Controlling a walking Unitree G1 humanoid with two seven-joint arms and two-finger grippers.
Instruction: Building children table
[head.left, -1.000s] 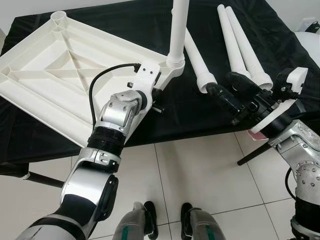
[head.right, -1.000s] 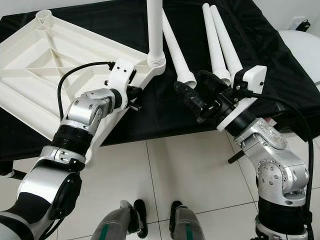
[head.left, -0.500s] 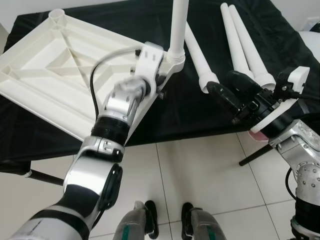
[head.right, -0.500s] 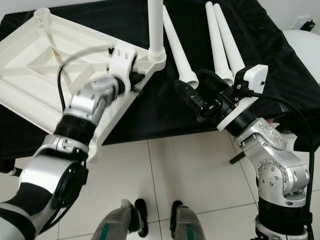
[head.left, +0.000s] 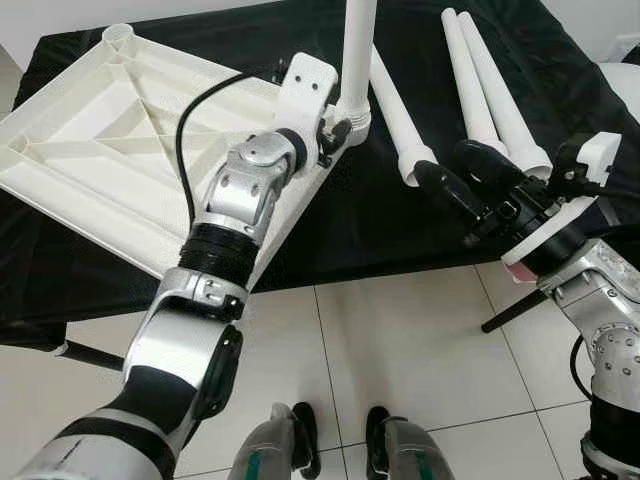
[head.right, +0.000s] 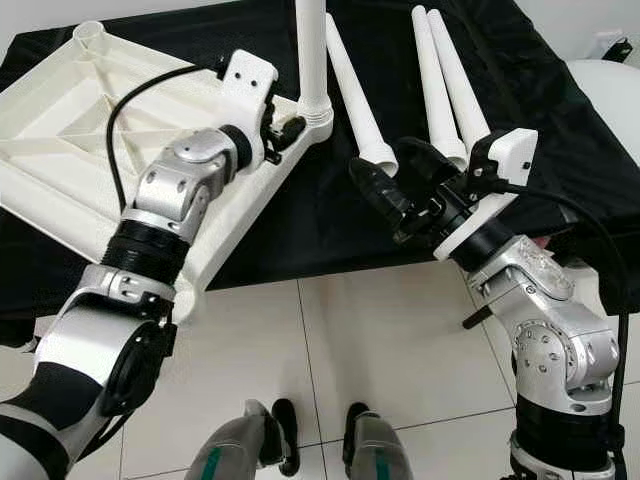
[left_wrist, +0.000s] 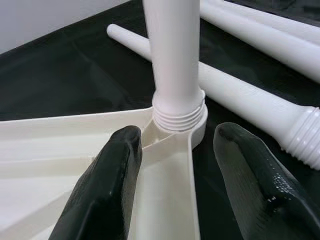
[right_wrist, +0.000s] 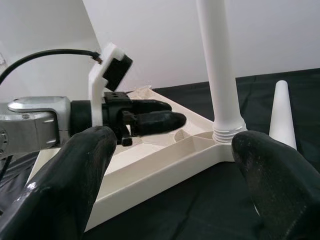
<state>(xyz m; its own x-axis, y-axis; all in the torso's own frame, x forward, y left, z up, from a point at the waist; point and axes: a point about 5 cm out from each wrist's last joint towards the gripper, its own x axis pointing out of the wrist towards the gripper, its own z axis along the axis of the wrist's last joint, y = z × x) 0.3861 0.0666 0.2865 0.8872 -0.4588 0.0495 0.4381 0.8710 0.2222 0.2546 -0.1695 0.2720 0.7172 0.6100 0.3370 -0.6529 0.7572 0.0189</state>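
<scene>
A white tabletop (head.left: 110, 140) lies upside down on the black cloth, ribs facing up. One white leg (head.left: 357, 50) stands upright in its right-hand corner socket (left_wrist: 177, 117). My left gripper (head.left: 335, 135) hovers open over that corner, its fingers (left_wrist: 107, 190) either side of the socket and short of the leg. Three loose legs lie on the cloth: one (head.left: 395, 115) beside the socket, two more (head.left: 485, 85) farther right. My right gripper (head.left: 462, 175) is open with nothing in it, just right of the nearest loose leg's threaded end.
The black-draped table (head.left: 380, 230) ends just before my feet (head.left: 340, 445), with tiled floor below. A black table strut (head.left: 510, 312) slants down at the right. A white rounded object (head.left: 625, 75) sits at the far right edge.
My left arm has swung forward over the tabletop's corner, bringing its gripper up to the socket with the upright leg. The right gripper has stayed put.
</scene>
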